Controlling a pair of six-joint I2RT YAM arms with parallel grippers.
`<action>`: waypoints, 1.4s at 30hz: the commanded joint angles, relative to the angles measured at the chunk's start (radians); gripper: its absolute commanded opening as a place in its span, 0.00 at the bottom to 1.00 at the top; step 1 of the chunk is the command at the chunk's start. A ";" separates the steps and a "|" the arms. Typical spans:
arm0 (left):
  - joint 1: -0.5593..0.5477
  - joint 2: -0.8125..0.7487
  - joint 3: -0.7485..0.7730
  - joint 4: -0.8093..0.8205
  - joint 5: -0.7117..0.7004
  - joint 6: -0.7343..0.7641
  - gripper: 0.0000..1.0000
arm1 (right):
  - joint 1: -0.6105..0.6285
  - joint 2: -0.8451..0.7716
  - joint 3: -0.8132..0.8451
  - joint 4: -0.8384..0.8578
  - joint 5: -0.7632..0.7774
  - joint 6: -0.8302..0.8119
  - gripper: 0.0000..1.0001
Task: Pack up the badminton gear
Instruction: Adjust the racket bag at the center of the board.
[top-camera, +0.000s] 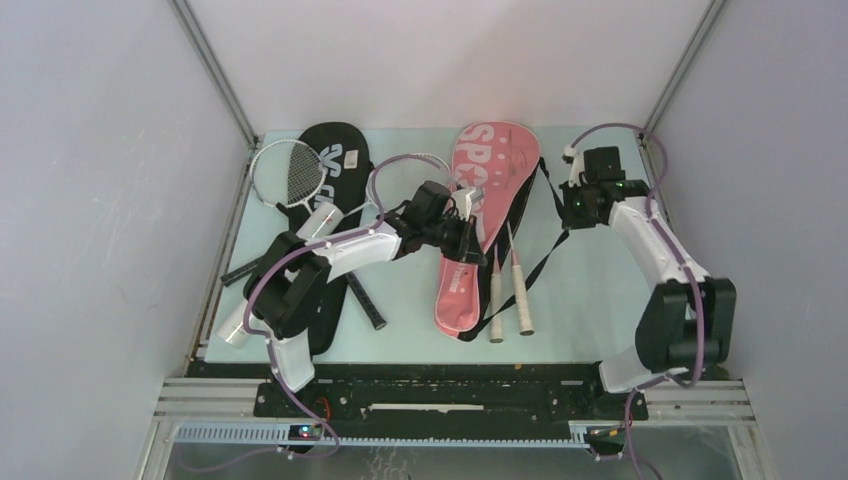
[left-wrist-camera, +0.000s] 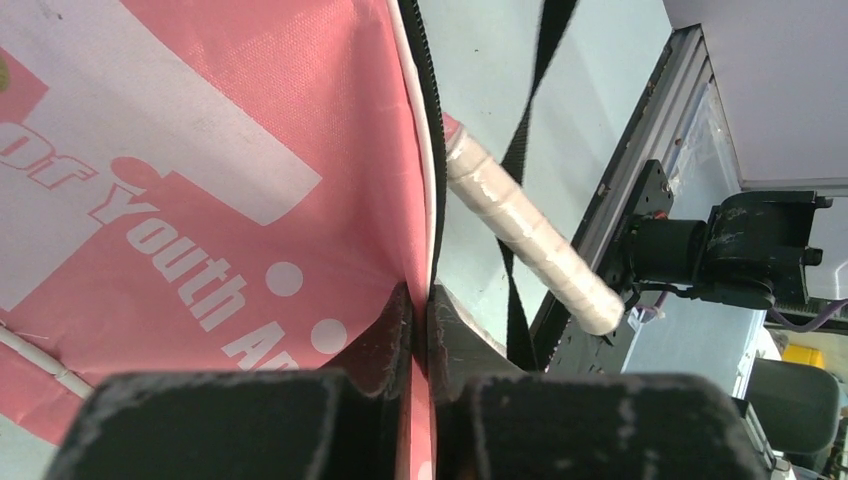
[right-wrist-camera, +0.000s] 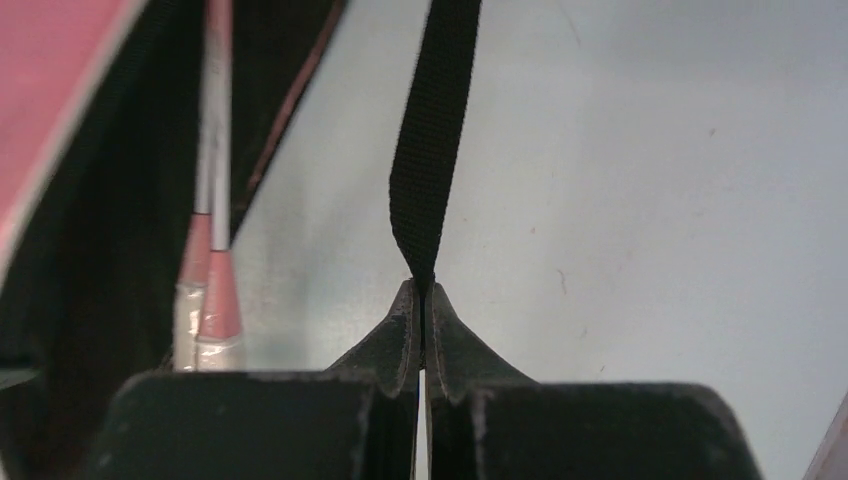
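The left gripper (left-wrist-camera: 420, 300) was clamped on the edge of the pink cover (left-wrist-camera: 180, 140), which spread out to the left of its fingers. A white racket handle (left-wrist-camera: 530, 240) stuck out just to their right. The right gripper (right-wrist-camera: 424, 295) pinched the black strap (right-wrist-camera: 435, 130) tight, with two pink-necked handles (right-wrist-camera: 215, 300) lying off to its left.
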 joint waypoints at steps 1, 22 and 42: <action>-0.010 -0.049 -0.031 0.050 0.020 0.015 0.09 | -0.004 -0.136 0.042 0.005 -0.074 -0.045 0.00; -0.011 -0.042 -0.024 0.028 0.034 0.033 0.17 | -0.035 -0.228 0.125 -0.039 -0.587 -0.051 0.00; 0.059 -0.050 0.121 -0.152 0.101 0.176 0.34 | -0.063 -0.215 0.302 -0.183 -0.756 -0.127 0.00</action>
